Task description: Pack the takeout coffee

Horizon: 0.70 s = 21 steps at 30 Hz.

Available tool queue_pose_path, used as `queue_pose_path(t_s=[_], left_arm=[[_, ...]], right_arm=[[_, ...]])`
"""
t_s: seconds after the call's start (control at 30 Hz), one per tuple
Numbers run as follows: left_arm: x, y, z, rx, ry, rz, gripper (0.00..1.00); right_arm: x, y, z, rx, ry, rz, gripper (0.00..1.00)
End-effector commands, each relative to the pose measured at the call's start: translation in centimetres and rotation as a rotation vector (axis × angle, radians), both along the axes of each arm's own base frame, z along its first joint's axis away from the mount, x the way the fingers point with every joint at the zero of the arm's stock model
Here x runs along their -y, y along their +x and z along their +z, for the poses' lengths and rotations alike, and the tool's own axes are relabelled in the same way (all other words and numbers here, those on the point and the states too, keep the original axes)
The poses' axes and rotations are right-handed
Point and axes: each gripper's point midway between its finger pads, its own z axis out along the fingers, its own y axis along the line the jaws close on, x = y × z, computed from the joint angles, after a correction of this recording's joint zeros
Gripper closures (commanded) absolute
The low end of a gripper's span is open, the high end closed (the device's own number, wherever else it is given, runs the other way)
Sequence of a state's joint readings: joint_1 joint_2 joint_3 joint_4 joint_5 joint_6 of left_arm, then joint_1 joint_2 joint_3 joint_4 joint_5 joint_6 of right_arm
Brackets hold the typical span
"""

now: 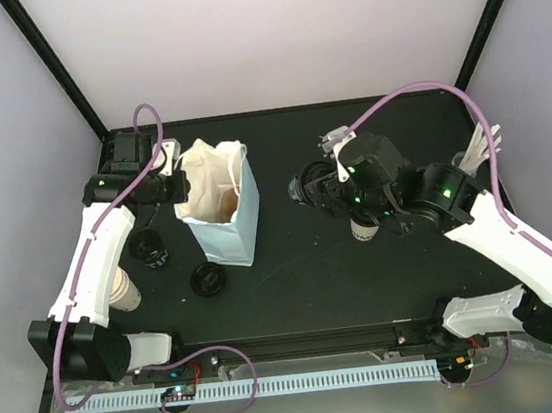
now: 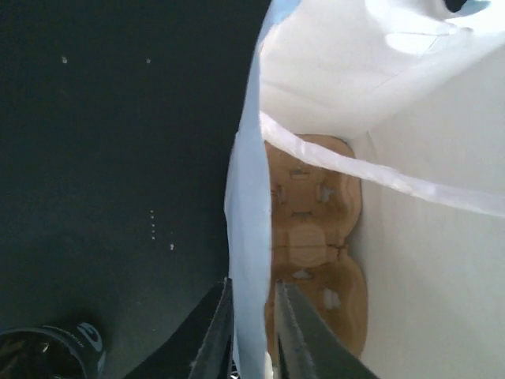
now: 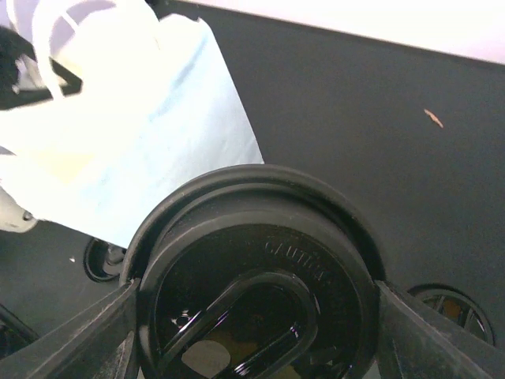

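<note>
One light-blue bag [image 1: 226,223] upright on the worktop [image 1: 366,286]; one brown carrier [image 2: 316,253] flat at its bottom. Two cream cups in view: lidded cup [image 1: 364,228] well right of the bag, beside a dark lidded cup grasped by the right end effector [image 3: 252,332], arm bent toward the bag; second cup [image 1: 123,291] left of it. One dark cup [image 1: 148,247] just left of the bag, a black lid [image 1: 207,278] in front. Left arm stretched along the bag's left side, left end effector [image 2: 252,316] clenched on that wall.

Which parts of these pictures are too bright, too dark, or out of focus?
Top view: even light, but the loose lid nearly vanishes against the black table. Left wrist view: the bag is washed out white inside, the carrier stays clear, the near fingers are soft. Right wrist view: the cup lid is sharp, the bag behind is blurred.
</note>
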<state>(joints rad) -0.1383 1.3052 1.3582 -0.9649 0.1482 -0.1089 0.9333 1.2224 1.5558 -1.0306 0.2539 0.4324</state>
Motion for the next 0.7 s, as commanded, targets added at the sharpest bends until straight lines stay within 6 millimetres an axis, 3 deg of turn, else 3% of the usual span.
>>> queue_pose_path(t_s=[0.0,0.1,0.3,0.43,0.67], left_arm=[[1.7,-0.8,1.6,-0.002,-0.121,-0.028,0.87],[2.7,-1.2,2.5,0.025,-0.221,-0.010,0.98],[4.6,-1.9,3.7,0.003,-0.497,0.100,0.98],[5.8,-2.4,4.6,0.035,-0.656,0.160,0.98],[7.5,-4.0,3.6,0.039,-0.644,0.250,0.99]], right_arm=[[0.7,-0.6,3.6,0.068,0.063,0.027,0.24],[1.2,-0.4,4.2,0.087,0.054,0.013,0.24],[2.0,0.0,4.4,0.069,-0.004,-0.037,0.24],[2.3,-0.5,6.2,0.075,0.010,-0.024,0.25],[3.6,-1.4,10.4,0.156,0.039,0.006,0.26]])
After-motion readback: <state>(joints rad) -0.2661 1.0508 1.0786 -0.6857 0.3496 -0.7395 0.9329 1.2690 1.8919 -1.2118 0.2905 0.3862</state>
